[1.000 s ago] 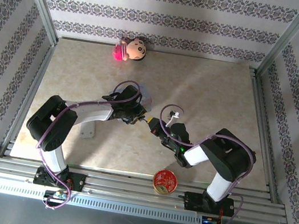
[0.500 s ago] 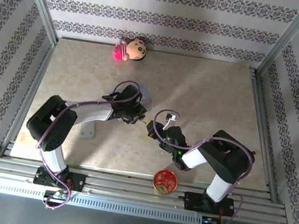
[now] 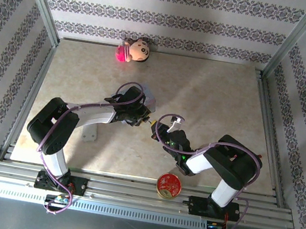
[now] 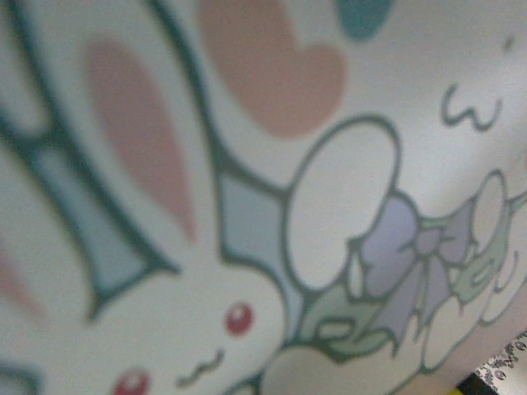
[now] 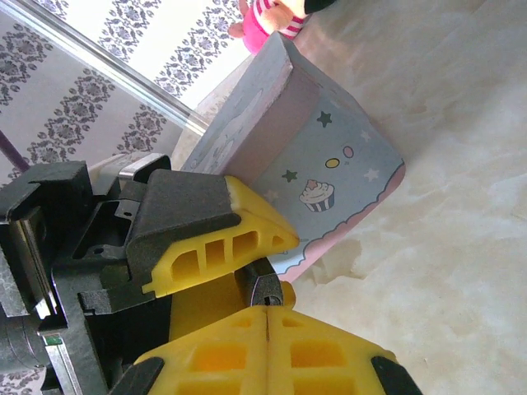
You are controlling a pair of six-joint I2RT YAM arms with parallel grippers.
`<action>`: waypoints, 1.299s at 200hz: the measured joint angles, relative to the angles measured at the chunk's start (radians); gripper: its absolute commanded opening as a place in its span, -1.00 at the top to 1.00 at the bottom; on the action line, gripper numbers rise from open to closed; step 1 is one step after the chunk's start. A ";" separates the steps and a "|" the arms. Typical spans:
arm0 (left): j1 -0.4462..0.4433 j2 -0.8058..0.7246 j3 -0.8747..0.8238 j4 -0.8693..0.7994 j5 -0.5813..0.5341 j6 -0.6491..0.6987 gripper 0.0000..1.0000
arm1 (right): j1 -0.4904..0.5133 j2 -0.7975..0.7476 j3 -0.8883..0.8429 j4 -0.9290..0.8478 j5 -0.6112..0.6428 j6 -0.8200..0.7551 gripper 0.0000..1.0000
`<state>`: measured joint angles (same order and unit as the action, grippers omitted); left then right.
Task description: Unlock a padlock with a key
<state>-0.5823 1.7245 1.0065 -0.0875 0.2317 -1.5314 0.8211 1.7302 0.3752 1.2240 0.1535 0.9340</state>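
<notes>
pale blue cupcake-print box [image 5: 329, 156], yellow right pincer [image 5: 268, 313]

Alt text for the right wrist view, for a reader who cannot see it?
The right gripper, yellow fingers pressed together, sits at the bottom edge, close to the left gripper, with a small dark object between them that I cannot identify. Behind them a pale blue box printed with a cupcake and stars rests on the marbled table.

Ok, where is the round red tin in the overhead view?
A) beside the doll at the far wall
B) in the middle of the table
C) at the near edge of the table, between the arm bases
C: the red tin lies at the near edge of the table, well apart from the doll at the far wall.
</notes>
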 measured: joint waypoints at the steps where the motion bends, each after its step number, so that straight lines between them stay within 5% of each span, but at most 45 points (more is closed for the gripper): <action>1: 0.000 0.000 0.000 0.000 0.000 0.000 0.85 | 0.000 0.000 0.000 0.000 0.000 0.000 1.00; 260: 0.001 0.000 0.000 0.030 0.018 -0.019 0.86 | 0.002 0.029 0.022 0.019 0.030 -0.023 1.00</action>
<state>-0.5812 1.7248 1.0065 -0.0578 0.2493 -1.5505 0.8230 1.7588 0.3973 1.2434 0.1837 0.9112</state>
